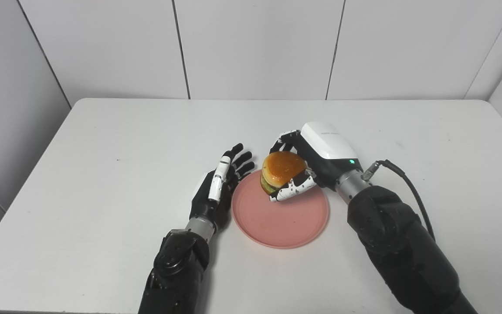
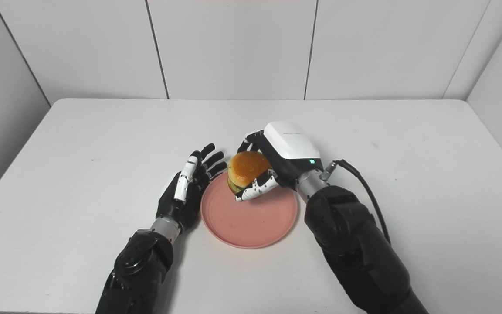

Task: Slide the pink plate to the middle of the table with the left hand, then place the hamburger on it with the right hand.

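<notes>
Left eye view has the pink plate sitting mid-table, and the right hand is wrapped around the hamburger, holding it over the plate's far edge; whether it touches the plate cannot be told. The left hand waits just beside the plate's left rim, fingers spread, holding nothing.
</notes>
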You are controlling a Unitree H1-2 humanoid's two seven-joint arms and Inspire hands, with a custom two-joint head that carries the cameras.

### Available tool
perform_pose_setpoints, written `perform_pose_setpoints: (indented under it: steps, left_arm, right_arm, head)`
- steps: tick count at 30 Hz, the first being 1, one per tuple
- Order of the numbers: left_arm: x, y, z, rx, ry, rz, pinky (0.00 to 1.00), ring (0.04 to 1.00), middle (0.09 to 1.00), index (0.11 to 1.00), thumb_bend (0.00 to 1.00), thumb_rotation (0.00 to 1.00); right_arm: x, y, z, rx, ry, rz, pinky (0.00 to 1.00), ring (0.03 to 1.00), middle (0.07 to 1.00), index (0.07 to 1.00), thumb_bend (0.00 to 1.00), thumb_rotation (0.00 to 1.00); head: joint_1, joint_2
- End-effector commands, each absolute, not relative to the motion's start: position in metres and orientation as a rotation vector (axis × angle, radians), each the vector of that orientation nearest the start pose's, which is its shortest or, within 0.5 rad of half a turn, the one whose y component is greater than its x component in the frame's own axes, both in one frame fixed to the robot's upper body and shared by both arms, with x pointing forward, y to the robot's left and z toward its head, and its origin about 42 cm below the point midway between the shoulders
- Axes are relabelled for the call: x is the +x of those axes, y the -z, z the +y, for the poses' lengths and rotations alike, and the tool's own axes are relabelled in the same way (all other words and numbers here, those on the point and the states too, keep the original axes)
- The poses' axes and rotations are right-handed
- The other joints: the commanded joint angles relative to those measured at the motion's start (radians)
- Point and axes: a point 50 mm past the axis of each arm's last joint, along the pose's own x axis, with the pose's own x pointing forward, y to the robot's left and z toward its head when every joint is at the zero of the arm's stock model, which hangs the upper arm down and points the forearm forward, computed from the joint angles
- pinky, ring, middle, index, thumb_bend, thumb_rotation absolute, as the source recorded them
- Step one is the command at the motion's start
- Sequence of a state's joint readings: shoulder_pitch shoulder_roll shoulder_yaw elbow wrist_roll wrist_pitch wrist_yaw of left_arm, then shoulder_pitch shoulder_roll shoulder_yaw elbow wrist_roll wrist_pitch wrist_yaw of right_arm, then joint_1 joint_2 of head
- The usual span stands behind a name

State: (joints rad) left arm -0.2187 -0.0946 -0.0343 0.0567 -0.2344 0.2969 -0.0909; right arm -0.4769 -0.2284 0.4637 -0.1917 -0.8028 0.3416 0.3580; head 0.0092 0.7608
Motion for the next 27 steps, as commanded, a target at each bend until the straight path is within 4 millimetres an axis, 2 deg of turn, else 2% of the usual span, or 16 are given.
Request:
perform_pose_setpoints:
  steps: [1, 25, 27]
  left_arm:
    - [0.351, -0.136, 0.135, -0.299, 0.266, 0.149, 0.91, 0.902, 0.914, 0.915, 0.38, 1.0]
    - [0.353, -0.14, 0.136, -0.29, 0.264, 0.139, 0.89, 0.893, 0.898, 0.906, 0.38, 1.0]
    - [0.353, -0.14, 0.137, -0.286, 0.267, 0.136, 0.89, 0.892, 0.898, 0.906, 0.38, 1.0]
  right_arm:
    - [0.37, -0.26, -0.117, -1.137, -0.416, -0.385, 0.18, 0.252, 0.327, 0.48, 0.51, 0.13]
    - [0.369, -0.221, -0.123, -1.199, -0.471, -0.269, 0.16, 0.232, 0.323, 0.481, 0.51, 0.14]
    - [0.369, -0.22, -0.123, -1.203, -0.472, -0.265, 0.17, 0.254, 0.353, 0.483, 0.51, 0.15]
  head:
    - [-0.002, 0.004]
    - [-0.013, 0.026]
    - [-0.013, 0.026]
